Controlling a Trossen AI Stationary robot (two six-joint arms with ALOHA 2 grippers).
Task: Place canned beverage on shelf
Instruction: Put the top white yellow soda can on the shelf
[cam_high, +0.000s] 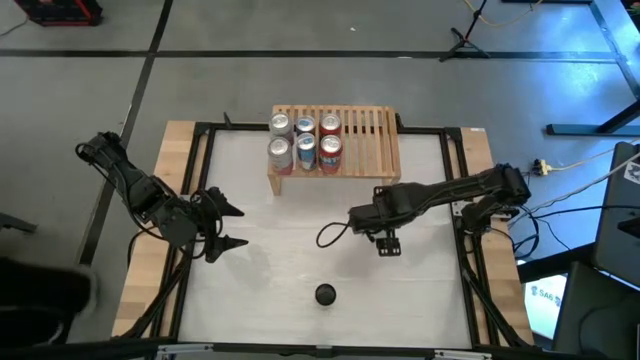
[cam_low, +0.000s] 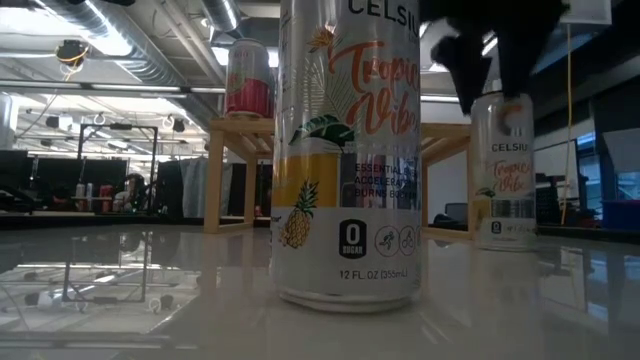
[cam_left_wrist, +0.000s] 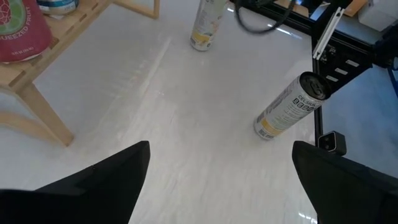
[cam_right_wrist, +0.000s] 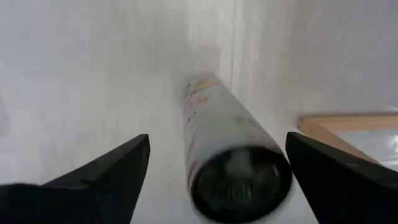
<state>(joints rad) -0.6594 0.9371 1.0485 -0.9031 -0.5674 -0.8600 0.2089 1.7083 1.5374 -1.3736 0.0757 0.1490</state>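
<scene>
A tall pale can (cam_right_wrist: 227, 143) with yellow and orange print stands upright on the white table, a little in front of the shelf (cam_high: 365, 140). My right gripper (cam_right_wrist: 217, 135) points down over it, open, one finger on either side of the can's top and apart from it. In the low view this can (cam_low: 503, 170) shows under the gripper (cam_low: 495, 70). A second such can (cam_high: 325, 294) stands near the table's front edge. Several cans (cam_high: 305, 140) stand on the shelf's left half. My left gripper (cam_high: 235, 225) waits open at the table's left.
The shelf's right half (cam_high: 375, 135) has bare slats. A black cable loop (cam_high: 330, 235) hangs beside my right arm. A dark frame (cam_high: 455, 180) runs around the table top. White table lies bare between the two arms.
</scene>
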